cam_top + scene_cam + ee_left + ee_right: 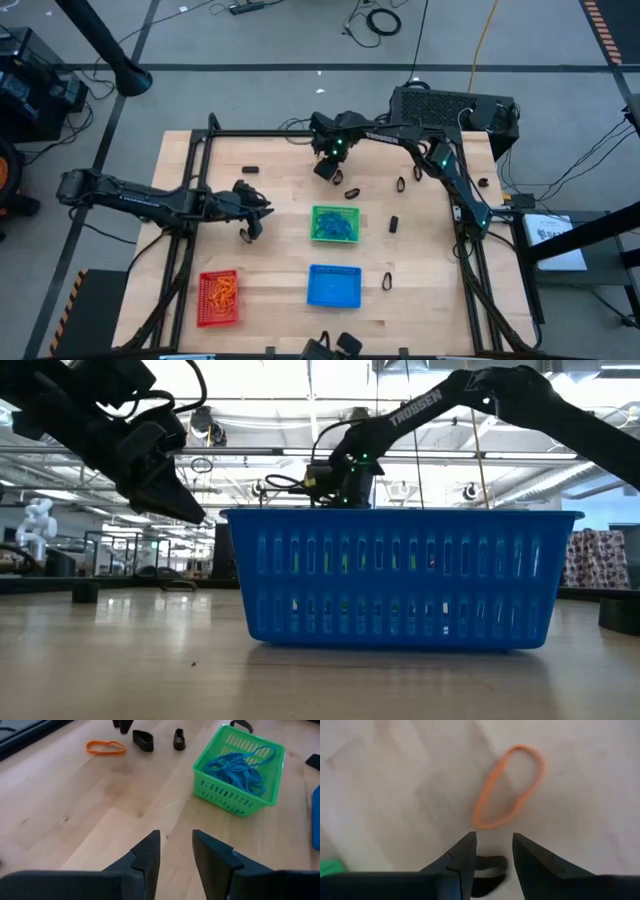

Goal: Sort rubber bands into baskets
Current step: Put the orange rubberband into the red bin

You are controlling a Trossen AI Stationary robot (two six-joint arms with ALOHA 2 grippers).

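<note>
Both grippers hang over the table with nothing between their fingers. Nearest the front edge sit the blue basket (334,286), which looks empty from above, and the red basket (219,298) at the front left, holding a tangle of orange bands (221,290). A black band (386,282) lies just right of the blue basket.

Farther back, the left arm stretches in from the left, low and nearly level, and the left gripper (250,228) points down at bare wood left of the green basket (335,224). Its fingers (150,855) stand slightly spread, gripping nothing. The green basket holds a heap of blue bands (240,766). Another black band (394,224) lies right of it.

Farther still, the right arm reaches from the back right corner across the far edge, bent at the elbow, and the right gripper (326,168) tilts down near the back middle. Its fingers (462,856) are also a little apart, hovering above a single loose orange band (509,787) on the wood, with a black band (487,865) just beneath them.

I count three baskets. More black bands (351,192) lie scattered near the back; I cannot count them all reliably.
</note>
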